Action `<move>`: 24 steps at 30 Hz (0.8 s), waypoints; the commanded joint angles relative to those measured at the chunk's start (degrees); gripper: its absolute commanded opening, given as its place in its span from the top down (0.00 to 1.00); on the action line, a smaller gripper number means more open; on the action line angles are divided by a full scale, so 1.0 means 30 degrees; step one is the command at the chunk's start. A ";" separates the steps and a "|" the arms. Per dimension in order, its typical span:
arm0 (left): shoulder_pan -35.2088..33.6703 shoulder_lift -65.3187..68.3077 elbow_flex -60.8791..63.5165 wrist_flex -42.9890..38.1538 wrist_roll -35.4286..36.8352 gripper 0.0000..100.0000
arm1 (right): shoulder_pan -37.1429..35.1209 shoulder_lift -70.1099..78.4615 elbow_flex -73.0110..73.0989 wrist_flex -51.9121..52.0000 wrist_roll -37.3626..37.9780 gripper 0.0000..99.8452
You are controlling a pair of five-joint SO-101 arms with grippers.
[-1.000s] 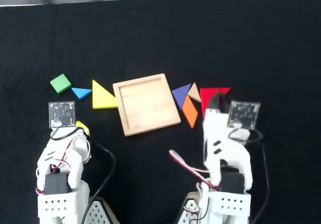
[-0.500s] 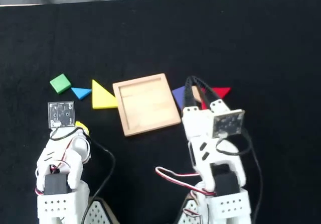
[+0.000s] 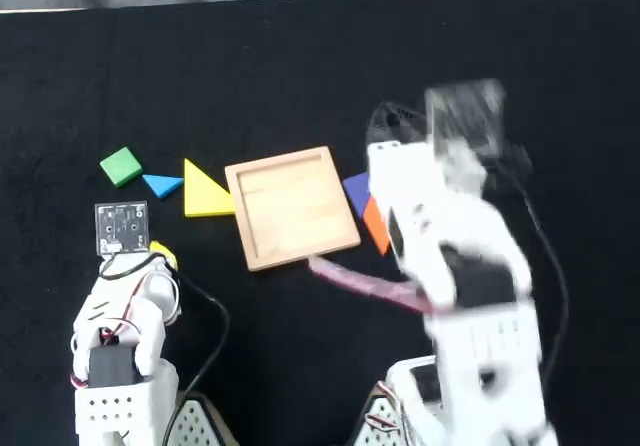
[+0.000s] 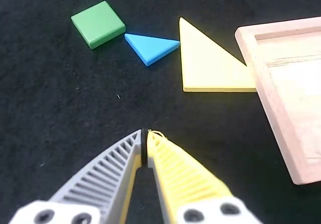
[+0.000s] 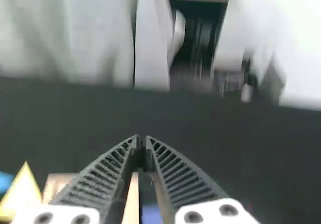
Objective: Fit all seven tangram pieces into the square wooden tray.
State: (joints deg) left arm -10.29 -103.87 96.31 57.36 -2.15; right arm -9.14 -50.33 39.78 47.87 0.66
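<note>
The square wooden tray [image 3: 292, 206] lies empty at mid-table. To its left lie a yellow triangle [image 3: 205, 191], a small blue triangle [image 3: 162, 183] and a green square [image 3: 121, 166]. To its right, a purple piece [image 3: 356, 190] and an orange piece [image 3: 376, 223] show beside my raised right arm [image 3: 440, 236], which hides whatever lies behind it. My right gripper [image 5: 142, 143] is shut on nothing and points at the table's far edge. My left gripper [image 4: 146, 133] is shut and empty, near of the blue triangle [image 4: 152, 48], yellow triangle [image 4: 208, 63] and green square [image 4: 98, 24].
The black table stretches bare beyond the pieces up to its far edge [image 5: 200, 108]. The tray's corner [image 4: 281, 83] lies beside the yellow triangle in the left wrist view. A pink cable [image 3: 365, 284] hangs from the right arm over the table near the tray.
My right arm has lifted from low beside the red triangle, swinging toward the tray and then high up, and now covers the red and tan pieces. The left arm has not moved.
</note>
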 commanded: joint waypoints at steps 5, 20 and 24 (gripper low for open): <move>-0.0161 -0.0147 0.0366 -0.0352 -0.0147 0.97 | -0.0293 1.1297 -0.2418 0.1465 -0.0147 0.98; -0.1538 -0.0205 -0.0103 -0.1348 -0.3370 0.97 | -0.0234 1.4637 -0.2300 0.0674 -0.0147 0.98; -0.5495 -0.0234 -0.2212 -0.4425 -0.2051 0.97 | 0.0088 1.4637 -0.2300 0.0674 -0.0088 0.98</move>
State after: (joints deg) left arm -19.08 -103.87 95.34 50.59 -12.18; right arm -9.23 -6.29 36.00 51.03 0.66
